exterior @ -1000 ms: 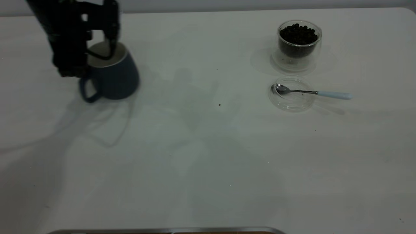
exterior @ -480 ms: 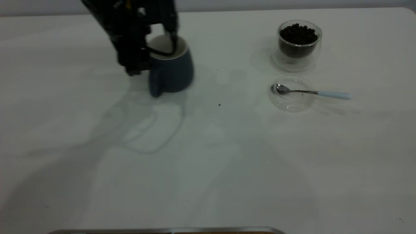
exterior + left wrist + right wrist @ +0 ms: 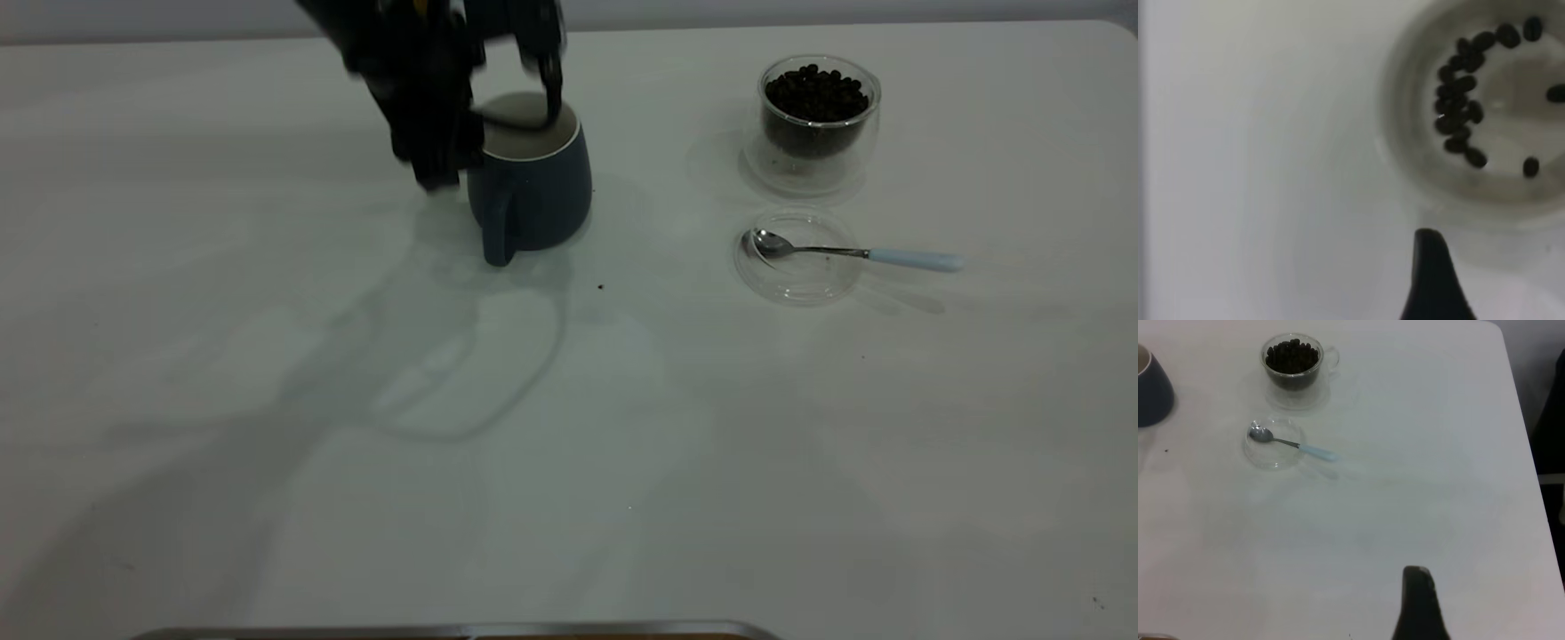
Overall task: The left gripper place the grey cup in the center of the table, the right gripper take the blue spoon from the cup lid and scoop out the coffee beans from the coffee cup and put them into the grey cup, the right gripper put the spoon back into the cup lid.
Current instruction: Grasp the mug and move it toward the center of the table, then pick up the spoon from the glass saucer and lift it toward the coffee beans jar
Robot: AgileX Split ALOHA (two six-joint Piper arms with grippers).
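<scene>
The grey cup [image 3: 533,191] stands upright left of the table's centre, towards the back, with its handle facing the front. My left gripper [image 3: 471,147] is shut on the cup's left rim; I cannot tell whether the base touches the table [image 3: 569,427]. In the left wrist view one finger [image 3: 1431,273] lies outside the cup [image 3: 1418,167], and several coffee beans [image 3: 1461,110] lie on its pale bottom. The coffee cup [image 3: 818,116], full of coffee beans [image 3: 816,93], stands at the back right. The blue spoon [image 3: 853,253] rests with its bowl in the cup lid [image 3: 797,267]. My right gripper [image 3: 1418,603] hangs over bare table, far from the spoon [image 3: 1295,445].
A metal edge [image 3: 462,629] runs along the table's front. A few dark specks [image 3: 601,286] lie between the grey cup and the lid. The right wrist view shows the coffee cup [image 3: 1293,363], the lid [image 3: 1271,453] and the table's right edge [image 3: 1525,433].
My left gripper has carried the grey cup from the far left to the right, towards the table's middle. The coffee cup, lid and spoon have not moved.
</scene>
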